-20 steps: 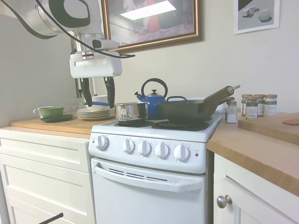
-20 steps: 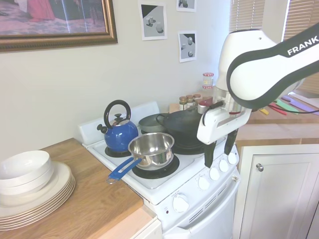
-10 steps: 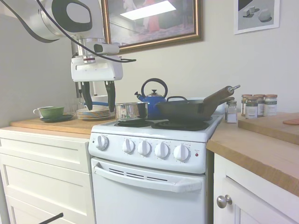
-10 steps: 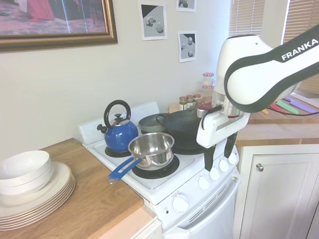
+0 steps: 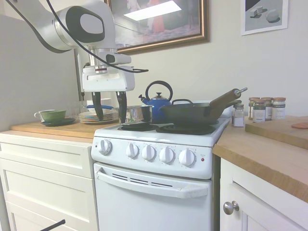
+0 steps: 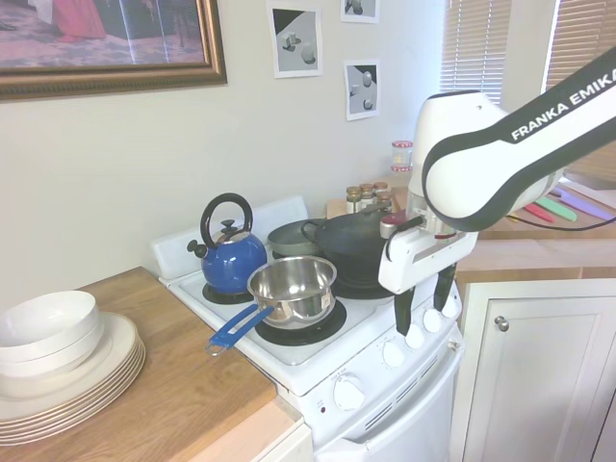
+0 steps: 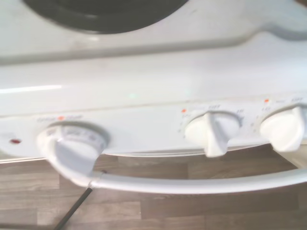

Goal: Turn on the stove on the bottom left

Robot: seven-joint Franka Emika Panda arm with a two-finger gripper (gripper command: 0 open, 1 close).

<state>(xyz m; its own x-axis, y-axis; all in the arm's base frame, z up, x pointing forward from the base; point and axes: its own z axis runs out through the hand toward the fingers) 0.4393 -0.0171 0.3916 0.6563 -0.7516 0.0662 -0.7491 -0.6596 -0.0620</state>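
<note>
The claw (image 5: 109,107) hangs with fingers wide apart, holding nothing, above the near left corner of the stove (image 5: 154,178); the stove stands between two wooden counters (image 5: 53,127); its knobs (image 5: 148,152) line the front panel, untouched; a pot (image 6: 292,286) sits on the near left burner.

Around me: cream walls, a gilt-framed painting (image 5: 156,21), white cabinets (image 5: 45,185) under wooden tabletops (image 5: 262,154), window blinds (image 6: 481,43), wood-plank floor (image 7: 144,211).

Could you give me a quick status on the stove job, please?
Gripper open, empty, hanging above the stove's front edge. Knobs untouched. Nothing between gripper and knobs.
</note>
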